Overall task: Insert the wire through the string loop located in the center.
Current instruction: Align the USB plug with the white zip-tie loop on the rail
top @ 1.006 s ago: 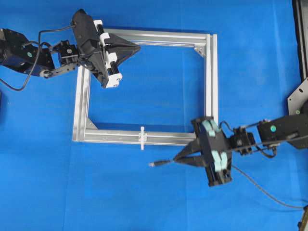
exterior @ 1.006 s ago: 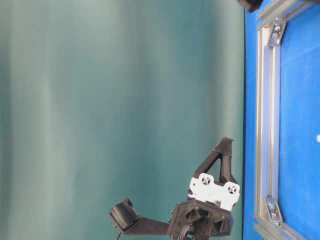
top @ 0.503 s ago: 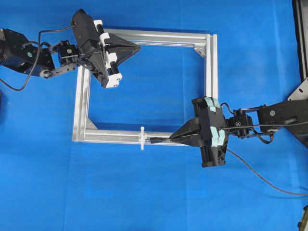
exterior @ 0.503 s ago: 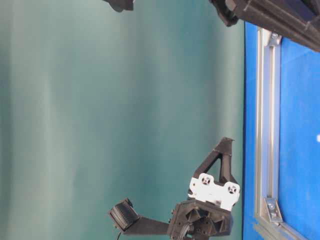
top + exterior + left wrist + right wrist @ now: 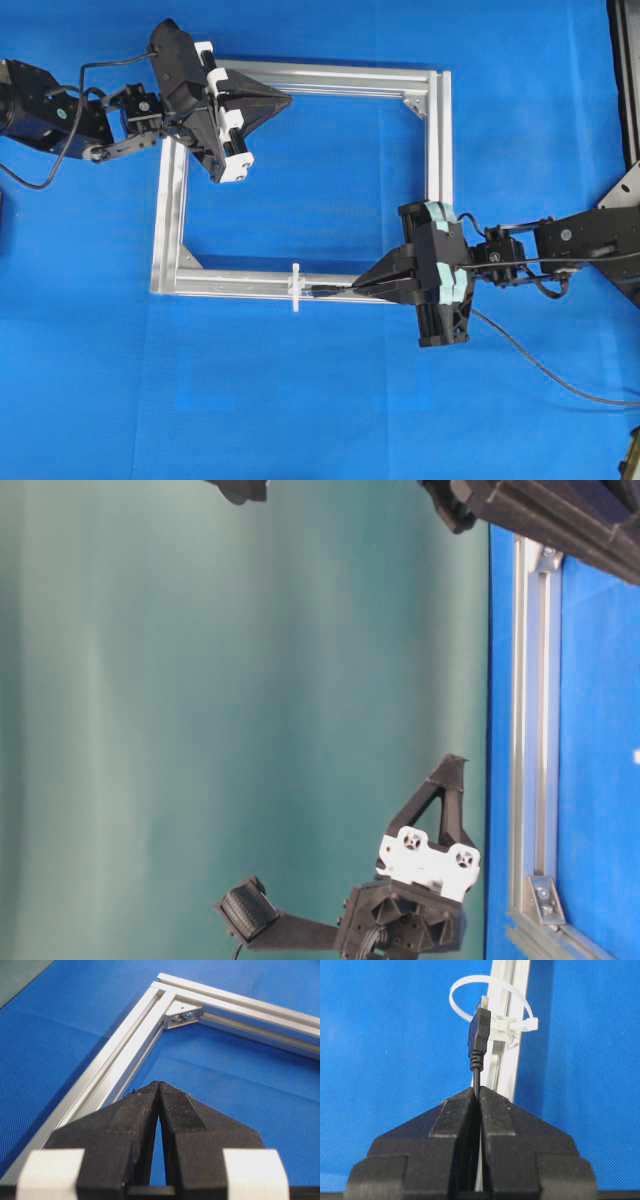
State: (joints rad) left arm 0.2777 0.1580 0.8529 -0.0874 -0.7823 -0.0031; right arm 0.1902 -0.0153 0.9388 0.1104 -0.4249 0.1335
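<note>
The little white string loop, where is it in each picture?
Overhead view: the string loop stands on the bottom bar of the aluminium frame, near its middle.
Table-level view: not clearly in it; only a tiny white speck shows at the right edge.
Left wrist view: not in it.
Right wrist view: near the top centre, just past the wire plug.
Shared landmark: the aluminium frame appears in all four.

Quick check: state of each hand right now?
Left hand: closed, holding nothing.
Right hand: closed on the wire, plug tip at the string loop.
</note>
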